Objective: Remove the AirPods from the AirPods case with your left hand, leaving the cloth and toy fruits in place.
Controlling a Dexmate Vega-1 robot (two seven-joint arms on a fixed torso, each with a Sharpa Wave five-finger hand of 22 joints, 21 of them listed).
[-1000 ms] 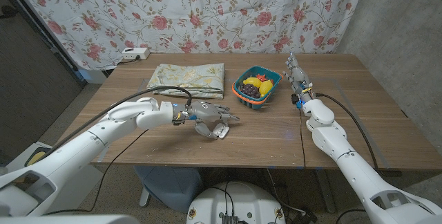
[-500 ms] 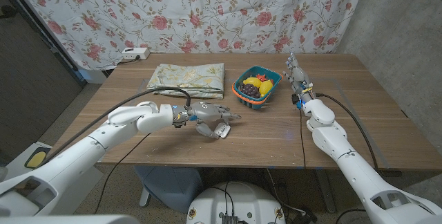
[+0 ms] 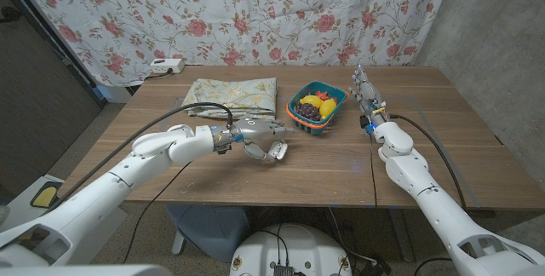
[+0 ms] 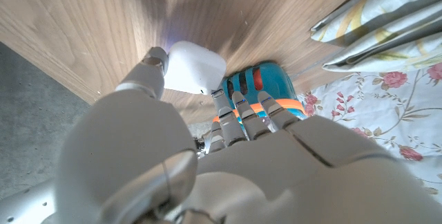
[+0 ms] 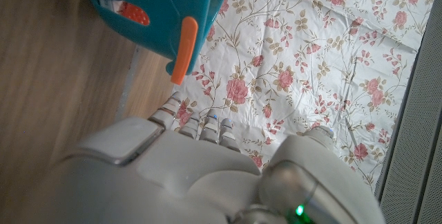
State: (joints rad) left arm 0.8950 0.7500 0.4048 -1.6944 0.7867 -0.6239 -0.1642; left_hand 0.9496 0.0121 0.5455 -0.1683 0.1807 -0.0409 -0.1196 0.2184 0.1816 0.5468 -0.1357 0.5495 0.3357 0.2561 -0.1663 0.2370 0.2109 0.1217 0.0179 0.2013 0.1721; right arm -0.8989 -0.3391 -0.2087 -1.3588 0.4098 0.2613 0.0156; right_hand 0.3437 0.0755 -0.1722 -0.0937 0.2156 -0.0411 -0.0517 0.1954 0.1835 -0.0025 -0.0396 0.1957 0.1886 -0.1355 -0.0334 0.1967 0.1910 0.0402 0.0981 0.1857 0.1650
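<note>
Head view showed the left hand (image 3: 260, 137) raised a little above the wooden table (image 3: 213, 169), with the white AirPods case (image 3: 276, 151) pinched in its fingers, just in front of the teal basket (image 3: 316, 108) of toy fruits (image 3: 317, 104). The left wrist view showed the same case (image 4: 195, 67) more clearly: the thumb was pressed on one side of it and the other fingers (image 4: 243, 110) were curled close together on the other side. The lid looked closed, and I could not see any AirPods outside the case.

The right hand (image 3: 367, 94) stood at the right side of the basket, fingers straight and near each other, holding nothing as far as I could tell.

The risks, in my judgement, were these. The grip was only a small pinch on a smooth rounded shell, so the case could slip or turn and fall on the table. The hand holding the case was also the one that must take out the AirPods, so opening the lid with this hand alone looked difficult. The basket was near, and the folded cloth (image 3: 232, 94) was not far behind; a wide movement of the left arm could push either one out of place.
</note>
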